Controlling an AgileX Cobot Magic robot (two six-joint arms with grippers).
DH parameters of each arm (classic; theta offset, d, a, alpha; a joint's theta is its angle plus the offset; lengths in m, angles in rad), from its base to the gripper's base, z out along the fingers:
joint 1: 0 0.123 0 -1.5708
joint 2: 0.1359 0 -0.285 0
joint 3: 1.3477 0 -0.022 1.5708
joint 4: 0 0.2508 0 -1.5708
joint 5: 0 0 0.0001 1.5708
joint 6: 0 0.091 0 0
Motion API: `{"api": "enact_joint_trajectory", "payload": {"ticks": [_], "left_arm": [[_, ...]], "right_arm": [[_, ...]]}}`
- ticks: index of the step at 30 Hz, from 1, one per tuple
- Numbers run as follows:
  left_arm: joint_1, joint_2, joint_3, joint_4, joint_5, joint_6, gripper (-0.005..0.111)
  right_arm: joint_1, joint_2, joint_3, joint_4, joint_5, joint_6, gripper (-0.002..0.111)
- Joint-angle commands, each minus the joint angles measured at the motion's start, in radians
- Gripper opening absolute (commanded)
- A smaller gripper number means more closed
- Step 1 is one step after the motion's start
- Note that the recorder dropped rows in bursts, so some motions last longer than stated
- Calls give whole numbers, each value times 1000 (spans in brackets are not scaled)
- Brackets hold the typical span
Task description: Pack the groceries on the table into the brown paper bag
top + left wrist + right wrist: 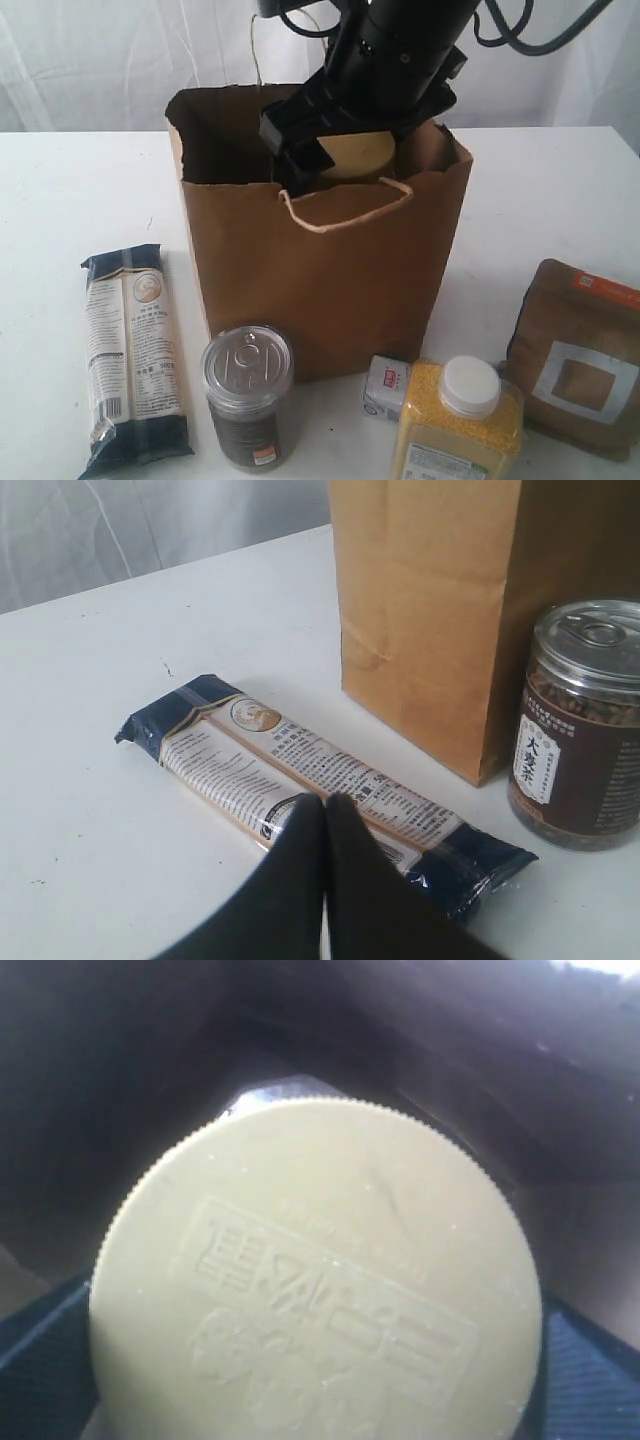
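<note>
Right claw [345, 150] is down in the open top of the paper bag [330, 270], clamped on the jar [360, 155]. From the wrist camera the pale gold lid fills nearly the whole shot, with a dark blue pad [40, 1345] snug against each side of it. In the wide shot the lid sits right around the bag's rim, just behind the front loop handle. The glass below the lid is hidden by the bag wall.

Left claw [325, 815] has its two black fingers pressed together with nothing in them. It's up clear of the noodle packet [320, 790], not touching it.

Everything else is on the table [70, 180]. The noodle packet lies flat off the bag's left side. The can [248, 395] stands upright right at the bag's front left corner. The small packet [386, 387] sits at the foot of the bag, with the bottle [462, 420] just beside it. The pouch [580, 355] is at the far right, clear of the bag.
</note>
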Motion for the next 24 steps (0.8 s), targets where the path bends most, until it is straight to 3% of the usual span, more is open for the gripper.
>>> {"api": "enact_joint_trajectory", "payload": {"ticks": [1,24], "left_arm": [[4,-5,4,-6,-3,-10,0],[4,-5,4,-6,-3,-10,0]], "right_arm": [[0,-7,24,4,-20,-3,90],[2,-16,84,8,-104,-4,90]]}}
